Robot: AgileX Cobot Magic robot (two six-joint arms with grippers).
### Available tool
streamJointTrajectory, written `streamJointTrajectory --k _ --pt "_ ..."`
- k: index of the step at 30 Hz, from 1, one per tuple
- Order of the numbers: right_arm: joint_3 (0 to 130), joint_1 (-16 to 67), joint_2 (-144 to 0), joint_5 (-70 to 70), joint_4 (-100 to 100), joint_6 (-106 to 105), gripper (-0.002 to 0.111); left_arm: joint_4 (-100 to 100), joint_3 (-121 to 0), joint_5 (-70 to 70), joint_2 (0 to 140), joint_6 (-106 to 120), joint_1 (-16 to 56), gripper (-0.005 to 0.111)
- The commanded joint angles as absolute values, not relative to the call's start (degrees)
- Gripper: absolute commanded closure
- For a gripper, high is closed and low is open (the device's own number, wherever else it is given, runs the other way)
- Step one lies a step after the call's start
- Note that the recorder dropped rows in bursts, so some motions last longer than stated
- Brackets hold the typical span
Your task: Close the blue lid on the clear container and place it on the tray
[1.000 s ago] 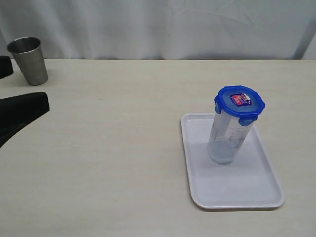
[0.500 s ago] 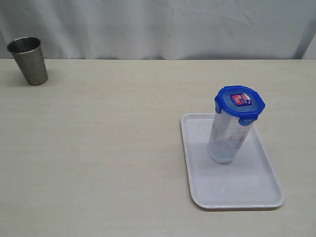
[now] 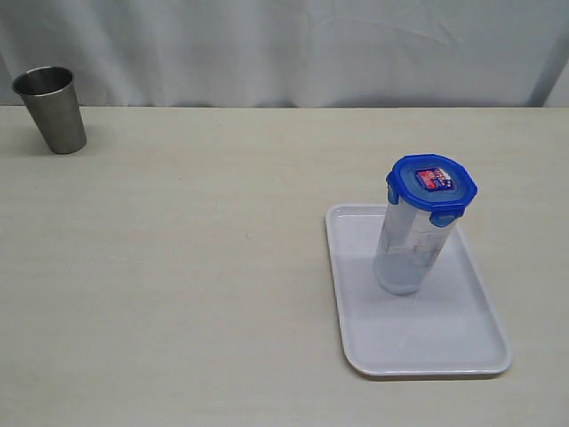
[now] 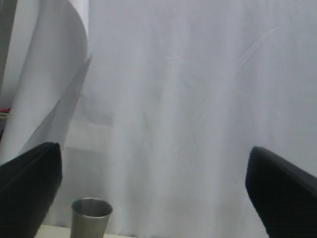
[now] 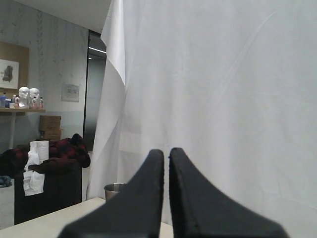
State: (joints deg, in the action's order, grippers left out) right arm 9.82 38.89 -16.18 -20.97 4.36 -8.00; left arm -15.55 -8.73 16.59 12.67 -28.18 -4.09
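The clear container (image 3: pixel 409 249) stands upright on the white tray (image 3: pixel 444 347) at the right of the exterior view. The blue lid (image 3: pixel 431 185) sits on top of it, red-and-white sticker up, flaps down. No arm or gripper shows in the exterior view. In the left wrist view my left gripper (image 4: pixel 153 186) is open, its two black fingers far apart with nothing between them, facing the white curtain. In the right wrist view my right gripper (image 5: pixel 166 156) is shut, fingers together and empty, raised toward the curtain.
A steel cup (image 3: pixel 52 108) stands at the table's far left by the white curtain; the cup (image 4: pixel 90 218) also shows in the left wrist view, and its rim (image 5: pixel 115 188) in the right wrist view. The beige table (image 3: pixel 196 267) spreads left of the tray.
The black left arm that showed at the left edge of the exterior view one second ago has withdrawn out of that view. Container, lid and tray have not moved.
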Motion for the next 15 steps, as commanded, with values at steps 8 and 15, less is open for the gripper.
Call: streamJointTrajectory --k 8,15 --pt "9.56 38.56 -15.88 -20.75 4.29 -8.16 0.104 1.44 -8.53 -5.62 1.42 -11.91 -3.98 0.002" --pt "9.56 38.56 -15.88 -20.75 4.29 -8.16 0.104 1.44 -8.53 -14.00 0.00 -11.77 -3.98 0.002"
